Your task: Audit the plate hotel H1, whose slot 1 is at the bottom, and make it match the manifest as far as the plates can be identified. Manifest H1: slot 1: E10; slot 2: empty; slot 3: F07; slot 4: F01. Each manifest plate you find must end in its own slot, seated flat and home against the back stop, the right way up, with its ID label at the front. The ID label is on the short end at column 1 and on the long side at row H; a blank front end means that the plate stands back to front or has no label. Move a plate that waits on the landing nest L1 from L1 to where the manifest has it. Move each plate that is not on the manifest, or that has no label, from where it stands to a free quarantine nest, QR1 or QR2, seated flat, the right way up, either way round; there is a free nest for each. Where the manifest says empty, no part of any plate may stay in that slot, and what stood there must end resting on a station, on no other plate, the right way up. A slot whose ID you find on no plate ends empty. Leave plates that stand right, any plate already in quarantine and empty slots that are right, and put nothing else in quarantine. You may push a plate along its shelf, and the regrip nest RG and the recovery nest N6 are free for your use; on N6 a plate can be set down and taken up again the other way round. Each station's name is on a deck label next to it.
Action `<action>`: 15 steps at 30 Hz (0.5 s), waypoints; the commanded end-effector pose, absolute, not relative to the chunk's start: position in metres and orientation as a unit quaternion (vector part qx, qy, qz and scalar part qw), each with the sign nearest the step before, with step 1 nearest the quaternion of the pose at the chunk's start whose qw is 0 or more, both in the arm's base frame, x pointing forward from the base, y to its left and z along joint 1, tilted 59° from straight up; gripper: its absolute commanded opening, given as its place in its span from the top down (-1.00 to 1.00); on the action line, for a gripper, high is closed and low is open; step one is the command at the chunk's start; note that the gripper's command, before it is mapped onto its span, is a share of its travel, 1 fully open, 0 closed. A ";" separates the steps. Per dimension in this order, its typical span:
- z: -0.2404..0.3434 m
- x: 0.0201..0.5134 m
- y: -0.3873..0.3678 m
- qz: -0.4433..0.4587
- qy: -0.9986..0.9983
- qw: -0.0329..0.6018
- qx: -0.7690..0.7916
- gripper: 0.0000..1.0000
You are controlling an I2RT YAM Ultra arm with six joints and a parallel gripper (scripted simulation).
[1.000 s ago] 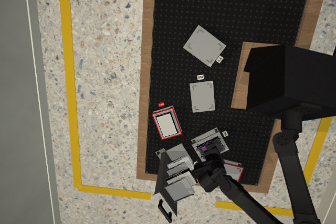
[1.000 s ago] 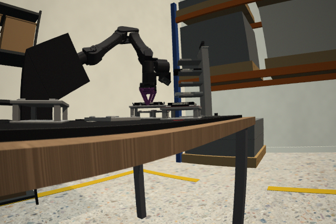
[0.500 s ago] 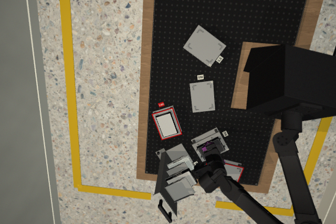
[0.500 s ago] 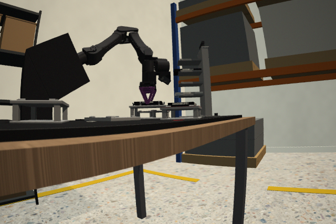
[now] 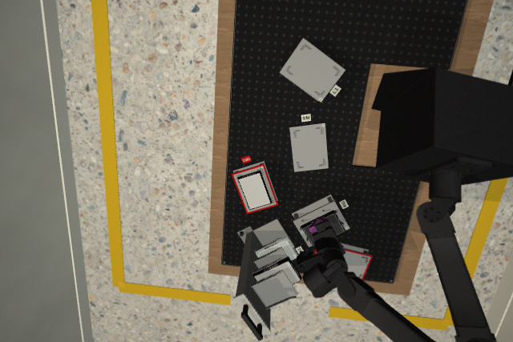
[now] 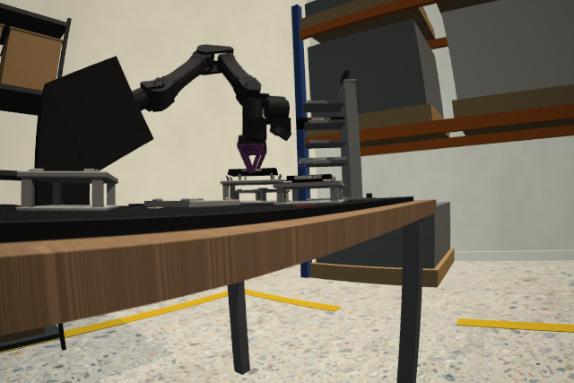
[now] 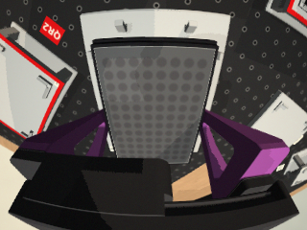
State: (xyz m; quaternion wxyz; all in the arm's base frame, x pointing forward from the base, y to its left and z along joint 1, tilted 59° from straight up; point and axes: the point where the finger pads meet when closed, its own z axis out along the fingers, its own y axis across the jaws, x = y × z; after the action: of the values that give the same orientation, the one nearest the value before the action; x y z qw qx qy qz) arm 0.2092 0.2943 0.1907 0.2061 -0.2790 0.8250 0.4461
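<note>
My gripper point(image 6: 253, 166) points straight down over the regrip nest RG point(image 5: 319, 215), beside the plate hotel H1 point(image 5: 269, 265). Its purple fingers are shut on the long sides of a black-framed plate with a grey well grid point(image 7: 153, 99). The plate is level and a little above the nest's grey top point(image 7: 153, 26) in the side view point(image 6: 252, 170). No ID label on the plate shows in any view. One of the hotel's shelves point(image 6: 324, 133) holds a plate, but its label is too small to read. My arm hides part of RG from above.
Quarantine nest QR1 point(image 5: 254, 189) holds a white plate. Quarantine nest QR2 point(image 5: 357, 261) shows a bare grey top, partly under my arm. Landing nest L1 point(image 5: 311, 69) and recovery nest N6 point(image 5: 309, 147) are bare. The robot's black base box point(image 5: 443, 118) stands at the right.
</note>
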 end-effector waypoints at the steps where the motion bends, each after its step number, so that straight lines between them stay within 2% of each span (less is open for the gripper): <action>1: 0.198 0.212 0.288 0.447 0.824 0.213 -0.276 -0.72; 15: 0.204 0.211 0.278 0.447 0.824 0.213 -0.276 -0.72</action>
State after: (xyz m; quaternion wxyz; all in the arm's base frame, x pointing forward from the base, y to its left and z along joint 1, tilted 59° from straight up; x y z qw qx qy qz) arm 0.2089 0.2837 0.1989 0.2079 -0.2794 0.8241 0.4467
